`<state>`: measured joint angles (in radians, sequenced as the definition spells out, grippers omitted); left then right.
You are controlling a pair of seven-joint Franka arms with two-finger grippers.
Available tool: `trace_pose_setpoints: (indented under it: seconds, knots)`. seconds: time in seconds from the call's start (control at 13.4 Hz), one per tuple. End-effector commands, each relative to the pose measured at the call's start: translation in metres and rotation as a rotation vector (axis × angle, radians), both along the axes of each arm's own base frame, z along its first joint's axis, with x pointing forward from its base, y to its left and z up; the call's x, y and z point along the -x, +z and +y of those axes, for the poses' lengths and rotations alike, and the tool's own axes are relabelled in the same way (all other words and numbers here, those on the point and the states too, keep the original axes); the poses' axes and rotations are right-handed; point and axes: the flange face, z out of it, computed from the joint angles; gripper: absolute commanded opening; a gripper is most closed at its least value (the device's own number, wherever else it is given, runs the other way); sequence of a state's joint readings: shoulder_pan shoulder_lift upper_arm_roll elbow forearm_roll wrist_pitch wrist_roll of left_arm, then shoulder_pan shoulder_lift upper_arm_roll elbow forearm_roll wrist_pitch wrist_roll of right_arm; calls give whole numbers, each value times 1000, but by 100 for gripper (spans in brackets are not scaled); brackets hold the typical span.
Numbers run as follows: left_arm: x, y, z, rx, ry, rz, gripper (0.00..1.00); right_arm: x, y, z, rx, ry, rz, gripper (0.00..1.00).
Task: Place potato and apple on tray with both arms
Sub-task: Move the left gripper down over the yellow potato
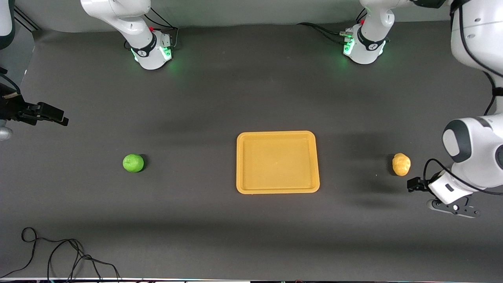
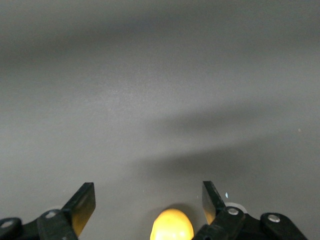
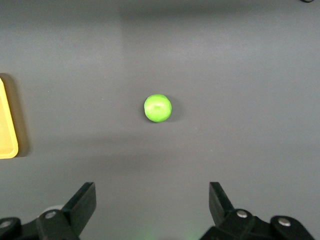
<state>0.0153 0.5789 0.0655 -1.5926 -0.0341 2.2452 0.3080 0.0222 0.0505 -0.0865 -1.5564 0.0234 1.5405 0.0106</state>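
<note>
The left end effector (image 2: 148, 202) has its fingers (image 2: 82, 204) spread wide with nothing between them, and hangs well above the bench (image 1: 243, 239) at the left arm's end, just beside the potato (image 1: 401, 164). In the left wrist view only the top of the potato (image 2: 172, 226) shows, at the picture's edge between the two fingers. So the tips look off-centre from it. Closing from this pose would catch only air, and with an off-centre grip lower down the matte skin could squirt out or roll toward the edge of the bench. Coming straight down without recentring risks one pad landing on top of the potato and pressing it into the bench.

The right end effector (image 3: 151, 202) is also wide and empty, its fingers (image 3: 221, 202) framing bare bench in the right wrist view with the apple (image 3: 158, 108) well clear of them. In the front view it sits at the right arm's end of the bench (image 1: 47, 113), up and away from the apple (image 1: 133, 162). The apple is a round ball resting free, so a glancing touch from one finger on the approach would probably send it rolling, and nothing nearby would stop it.

The tray (image 1: 277, 189) lies empty between the two fruits, well apart from each. Both arms must converge on it, so carrying in together could crowd the end effectors over it. A release from too high may let either fruit roll over the low rim
</note>
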Motion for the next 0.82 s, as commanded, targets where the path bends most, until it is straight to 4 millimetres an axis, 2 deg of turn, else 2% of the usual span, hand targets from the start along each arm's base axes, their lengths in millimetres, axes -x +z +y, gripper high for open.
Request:
trace_pose_setpoints:
  seconds: [0.0,0.15,0.22,0.3,0.52,0.74]
  knots:
    - [8,-30,1,30,11,-17,95,3,-1,1,3,21,7,100]
    - [26,-55,6,22,18,-47,94,3,-2,1,3,23,9,100]
    - [37,-66,14,22,20,-37,94,3,-3,1,3,23,10,100]
    - [46,-69,19,20,12,-34,94,3,-3,1,3,23,10,100]
    - [71,-68,23,20,10,-34,94,2,-5,1,2,24,15,100]
    - [86,-60,21,24,13,-28,94,2,-7,0,2,23,18,100]
